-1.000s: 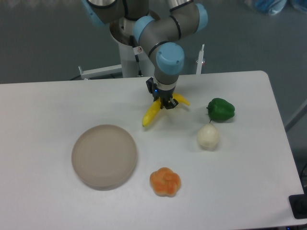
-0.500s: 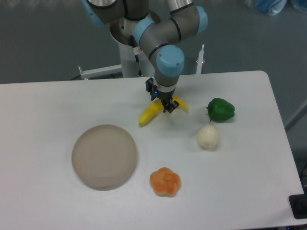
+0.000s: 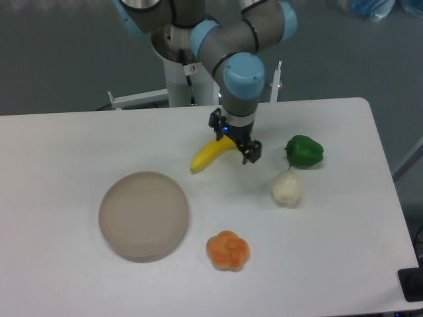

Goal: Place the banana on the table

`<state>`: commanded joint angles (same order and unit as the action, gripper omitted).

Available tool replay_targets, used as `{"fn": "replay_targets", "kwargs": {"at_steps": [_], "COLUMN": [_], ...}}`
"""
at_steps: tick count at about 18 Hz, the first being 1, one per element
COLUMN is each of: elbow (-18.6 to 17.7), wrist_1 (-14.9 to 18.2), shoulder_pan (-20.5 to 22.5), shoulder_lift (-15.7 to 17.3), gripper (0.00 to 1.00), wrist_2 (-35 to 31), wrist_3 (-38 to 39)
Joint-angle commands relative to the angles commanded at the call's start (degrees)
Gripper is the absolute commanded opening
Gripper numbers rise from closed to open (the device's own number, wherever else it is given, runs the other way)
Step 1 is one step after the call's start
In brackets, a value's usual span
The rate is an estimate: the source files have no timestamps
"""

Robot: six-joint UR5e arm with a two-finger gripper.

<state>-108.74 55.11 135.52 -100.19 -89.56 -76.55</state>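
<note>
The yellow banana lies on the white table, near the middle and towards the back. Its left tip points to the plate and its right end lies under the gripper. My gripper is directly over that right end, with its fingers spread apart on either side. The jaws look open and no longer pinch the banana. One dark fingertip shows to the right of the banana, well above the table.
A round beige-grey plate sits front left. An orange lobed pumpkin-like item is in front. A white round vegetable and a green pepper lie just right of the gripper.
The gripper has opened and let go of the banana, and has shifted slightly right. The banana has settled flatter on the table, its left tip a little lower left than before.
</note>
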Motion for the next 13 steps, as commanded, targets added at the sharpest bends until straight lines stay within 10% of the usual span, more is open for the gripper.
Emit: {"fn": "replay_targets", "kwargs": {"at_steps": [9, 13], "elbow": [23.8, 30.6], "wrist_1": [16.5, 17.2], "shoulder_pan": [3.9, 5.5], "shoulder_lift": [-10.4, -16.6], "gripper": [1.00, 1.00], "wrist_2": [-0.3, -0.3], "wrist_3": [-0.8, -3.1]}}
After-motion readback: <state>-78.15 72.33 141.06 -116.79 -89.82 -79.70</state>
